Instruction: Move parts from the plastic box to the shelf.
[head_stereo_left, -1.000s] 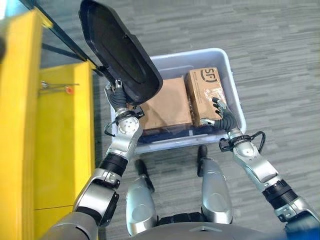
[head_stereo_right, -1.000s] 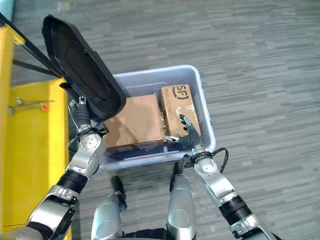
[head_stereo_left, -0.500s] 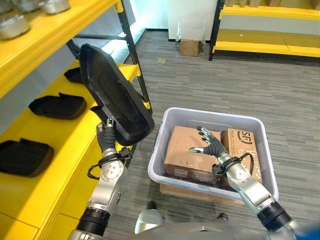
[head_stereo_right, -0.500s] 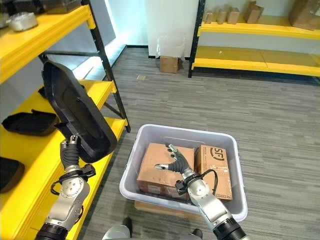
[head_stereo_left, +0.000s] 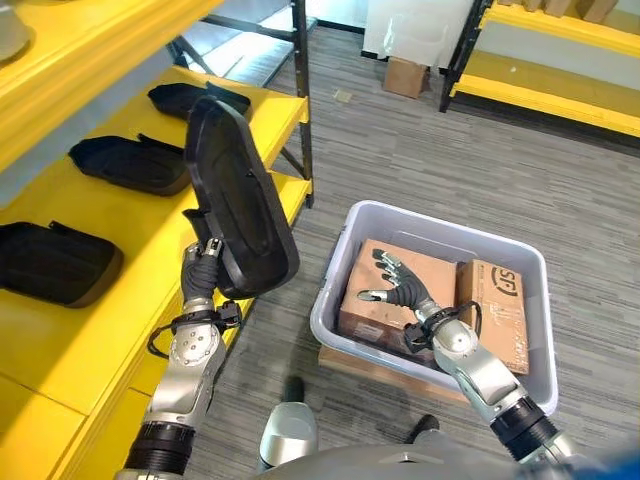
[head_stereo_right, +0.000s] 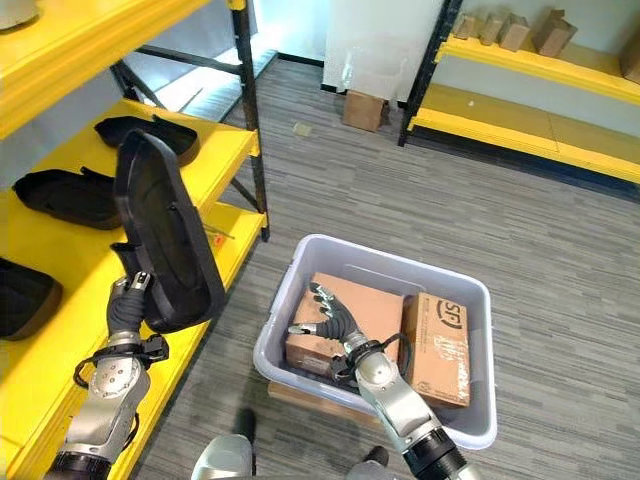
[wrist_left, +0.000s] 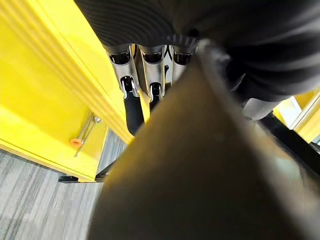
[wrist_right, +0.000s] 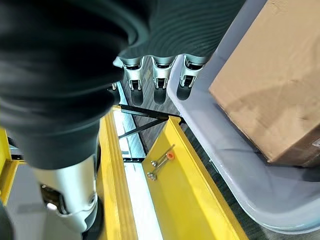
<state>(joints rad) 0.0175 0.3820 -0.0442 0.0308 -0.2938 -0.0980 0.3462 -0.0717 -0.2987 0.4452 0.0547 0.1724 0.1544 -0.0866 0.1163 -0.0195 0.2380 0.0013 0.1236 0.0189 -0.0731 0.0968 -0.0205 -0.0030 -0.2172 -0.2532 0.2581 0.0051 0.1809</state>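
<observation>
My left hand (head_stereo_left: 204, 268) is shut on the lower edge of a large black moulded part (head_stereo_left: 236, 200), which it holds upright beside the yellow shelf (head_stereo_left: 105, 330); its fingers (wrist_left: 133, 102) curl against the part (wrist_left: 200, 170). To the right stands the grey plastic box (head_stereo_left: 450, 226), holding two cardboard boxes (head_stereo_left: 436, 272) (head_stereo_left: 496, 310). Open with spread fingers, my right hand (head_stereo_left: 398, 290) hovers over the left cardboard box (wrist_right: 280, 85). Three similar black parts (head_stereo_left: 128, 164) (head_stereo_left: 48, 262) (head_stereo_left: 190, 98) lie on the shelf.
The shelf's black upright post (head_stereo_left: 300, 100) stands just behind the held part. A cardboard box stands under the plastic box. Farther back are a second yellow shelf (head_stereo_left: 560, 92) and a small carton (head_stereo_left: 404, 76) on the floor.
The camera has swung up from the box toward the shelf. My right hand left the right cardboard box and now spreads over the left one. The held part has turned more upright.
</observation>
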